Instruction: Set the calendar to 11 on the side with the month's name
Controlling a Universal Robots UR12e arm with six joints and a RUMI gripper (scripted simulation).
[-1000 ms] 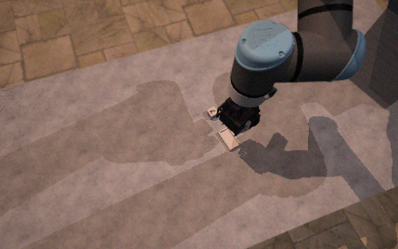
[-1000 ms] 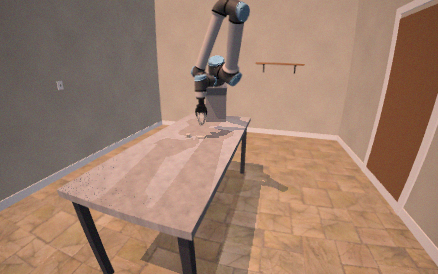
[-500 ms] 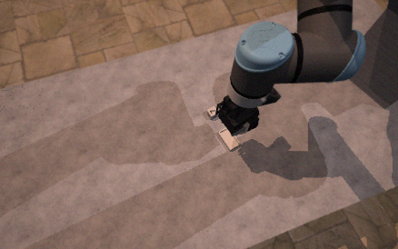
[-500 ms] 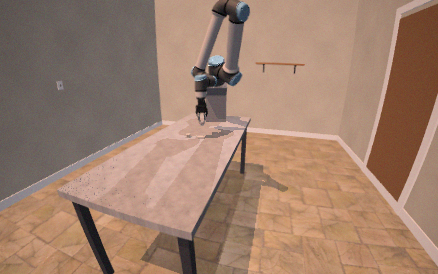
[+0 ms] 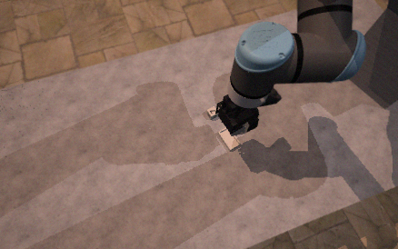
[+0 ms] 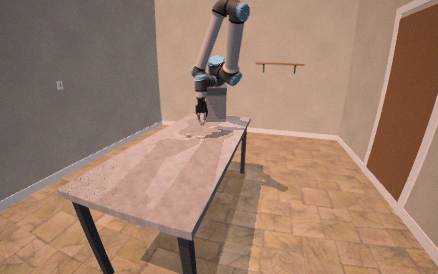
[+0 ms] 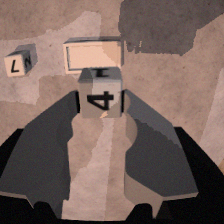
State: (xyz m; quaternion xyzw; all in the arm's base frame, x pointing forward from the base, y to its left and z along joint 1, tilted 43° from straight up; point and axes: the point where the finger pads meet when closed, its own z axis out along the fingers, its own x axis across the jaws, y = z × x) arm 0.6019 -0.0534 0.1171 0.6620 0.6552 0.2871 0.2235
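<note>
Above the table [image 5: 114,195] [image 6: 150,170], my pincer [image 5: 238,124] [image 6: 202,123] [image 7: 101,92], mostly closed, gripped the cube marked 4 [image 7: 101,95], while the other cube [image 5: 212,113] [image 6: 188,135] [image 7: 19,62] lay beside the bare tray [image 5: 229,140] [image 7: 94,56], so seating both, 11 upright, and my withdrawal seemingly remained.

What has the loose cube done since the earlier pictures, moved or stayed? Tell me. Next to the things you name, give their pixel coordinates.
No, the loose cube [image 5: 212,113] [image 6: 188,135] [image 7: 15,65] hasn't visibly moved: same place beside the tray [image 5: 231,141] [image 6: 198,136] [image 7: 95,56] in the top view.
</note>
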